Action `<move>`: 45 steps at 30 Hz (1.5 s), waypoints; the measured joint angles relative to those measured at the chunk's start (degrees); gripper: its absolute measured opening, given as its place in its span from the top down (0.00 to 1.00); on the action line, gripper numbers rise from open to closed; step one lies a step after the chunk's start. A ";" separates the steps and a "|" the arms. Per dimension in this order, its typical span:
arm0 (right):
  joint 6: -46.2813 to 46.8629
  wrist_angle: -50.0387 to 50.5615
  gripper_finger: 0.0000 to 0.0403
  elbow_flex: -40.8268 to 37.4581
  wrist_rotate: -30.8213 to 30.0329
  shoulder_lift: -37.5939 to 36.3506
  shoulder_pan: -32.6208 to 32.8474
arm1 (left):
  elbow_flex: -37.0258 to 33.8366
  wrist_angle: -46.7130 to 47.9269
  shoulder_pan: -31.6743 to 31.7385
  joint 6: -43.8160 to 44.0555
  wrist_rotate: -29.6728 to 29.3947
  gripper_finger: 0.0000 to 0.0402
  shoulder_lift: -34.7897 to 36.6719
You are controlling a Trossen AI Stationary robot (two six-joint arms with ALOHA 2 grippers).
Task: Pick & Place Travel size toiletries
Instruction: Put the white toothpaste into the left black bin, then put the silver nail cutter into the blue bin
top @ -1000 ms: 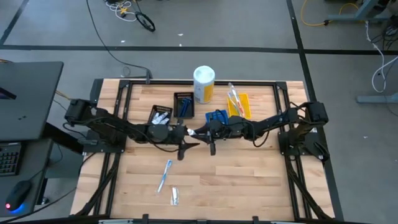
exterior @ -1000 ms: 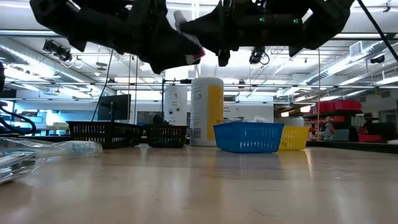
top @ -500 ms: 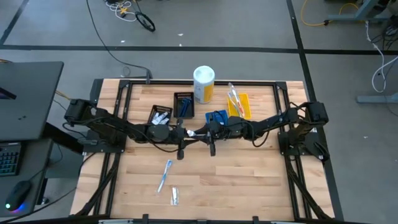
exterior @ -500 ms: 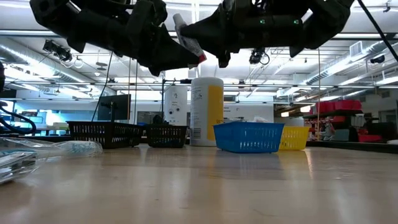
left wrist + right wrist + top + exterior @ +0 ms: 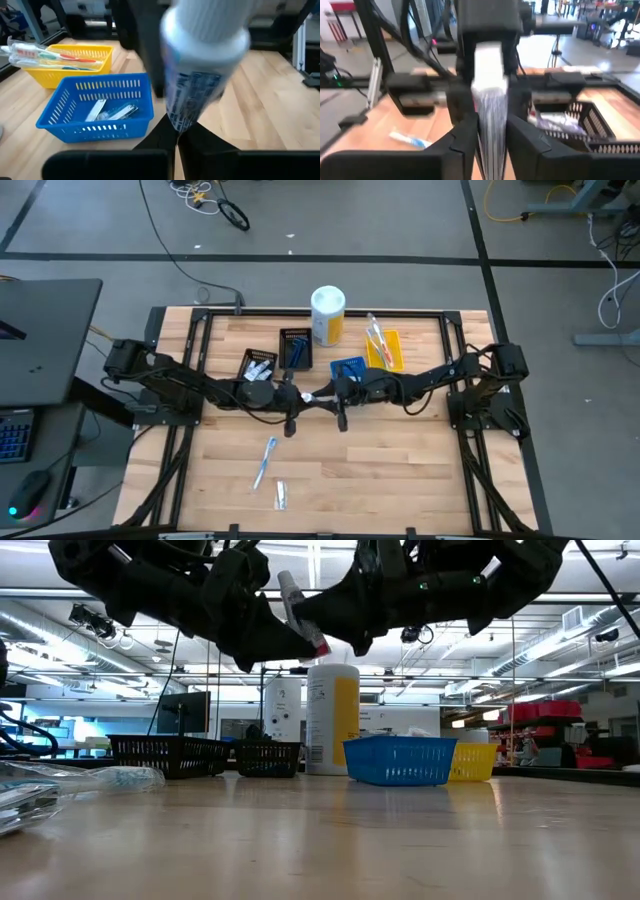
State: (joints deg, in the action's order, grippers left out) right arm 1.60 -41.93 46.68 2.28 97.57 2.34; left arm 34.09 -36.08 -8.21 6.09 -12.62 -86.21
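Observation:
A small white tube (image 5: 310, 393) with blue print hangs high over the table's middle, between my two grippers. My left gripper (image 5: 300, 396) comes from the left and is shut on it. My right gripper (image 5: 323, 393) comes from the right, its fingers on either side of the tube's other end. In the low view the tube (image 5: 300, 610) slants, with a red tip (image 5: 321, 643) at its lower end. A light-blue toothbrush (image 5: 265, 462) and a small item in a clear packet lie flat on the near part of the table. My left gripper pinches the tube's narrow end (image 5: 178, 120) between its two fingertips, coming level from the table's left. The tube stands out beyond the fingers, lifted clear of the table. My right gripper has the tube's flat ribbed end (image 5: 492, 122) between its two fingers (image 5: 467, 135), coming from the table's right. The fingers lie against both flat sides.
At the back stand two black trays (image 5: 256, 365) (image 5: 294, 347), a blue basket (image 5: 348, 368) and a yellow basket (image 5: 383, 348) with toothbrushes. The white-and-yellow canister (image 5: 327, 314) is at the far edge. Bare wood lies in front of the grippers.
My left gripper has shut on the tube, which my right gripper held up. Its fingers stood wide apart a second ago and now meet on the tube's end. In the low view the tube has tipped a little steeper.

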 joint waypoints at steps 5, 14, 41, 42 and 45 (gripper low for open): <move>-1.99 2.04 0.61 -0.13 -0.37 0.19 -0.07 | 0.02 1.17 -0.04 2.08 -0.62 0.97 0.09; -0.16 18.13 0.52 -0.14 -13.21 -0.99 -0.05 | 0.09 13.83 0.32 5.82 -9.96 0.97 3.98; 3.33 23.71 0.52 -0.13 -9.09 -1.25 -0.02 | 0.02 68.46 16.72 34.55 -3.17 0.85 18.75; 3.33 23.71 0.52 -0.13 -9.09 -1.25 -0.03 | 0.00 68.77 16.72 34.55 -3.48 0.83 18.67; 3.33 23.71 0.52 -0.13 -9.11 -1.25 -0.01 | 0.00 68.51 16.72 34.42 -4.89 0.77 18.76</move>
State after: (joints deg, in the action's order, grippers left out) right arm 4.93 -18.22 46.54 -6.83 96.31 2.33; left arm 34.09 32.44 8.51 40.51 -17.51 -67.45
